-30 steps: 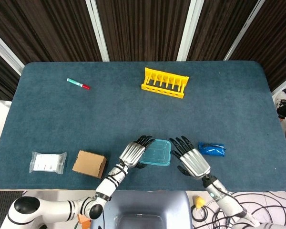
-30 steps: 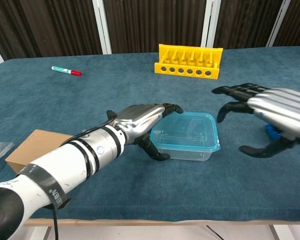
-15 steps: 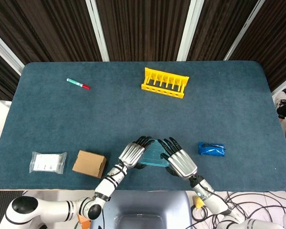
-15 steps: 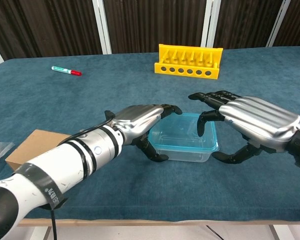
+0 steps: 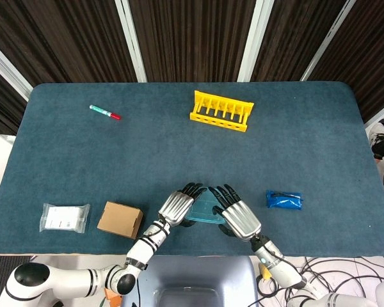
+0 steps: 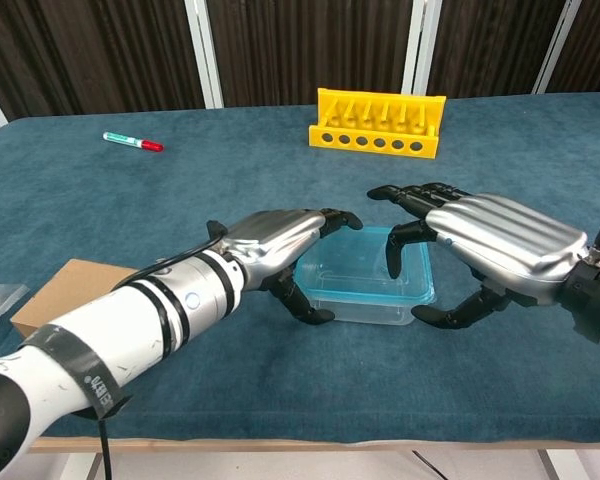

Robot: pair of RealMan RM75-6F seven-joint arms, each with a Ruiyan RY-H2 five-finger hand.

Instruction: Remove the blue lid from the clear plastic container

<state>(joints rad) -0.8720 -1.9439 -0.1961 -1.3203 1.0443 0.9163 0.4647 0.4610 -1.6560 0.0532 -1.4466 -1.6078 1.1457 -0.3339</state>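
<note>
The clear plastic container (image 6: 360, 292) with its blue lid (image 6: 365, 262) stands near the table's front edge, also seen from the head view as the container (image 5: 205, 208). My left hand (image 6: 275, 240) (image 5: 177, 204) grips its left end, fingers arched over the lid's far left corner and thumb against the near wall. My right hand (image 6: 500, 240) (image 5: 238, 216) hovers over the right end, fingers spread and curved down over the lid, thumb by the near right corner. Whether the right hand touches the lid cannot be told.
A yellow rack (image 5: 221, 110) (image 6: 380, 122) stands further back. A green and red marker (image 5: 105, 112) lies far left. A cardboard box (image 5: 120, 219) and a clear packet (image 5: 64, 217) sit left of my left arm. A blue packet (image 5: 284, 199) lies right of the right hand.
My right hand has moved left from beside the blue packet to over the container's right end. The left hand has kept its place on the left end.
</note>
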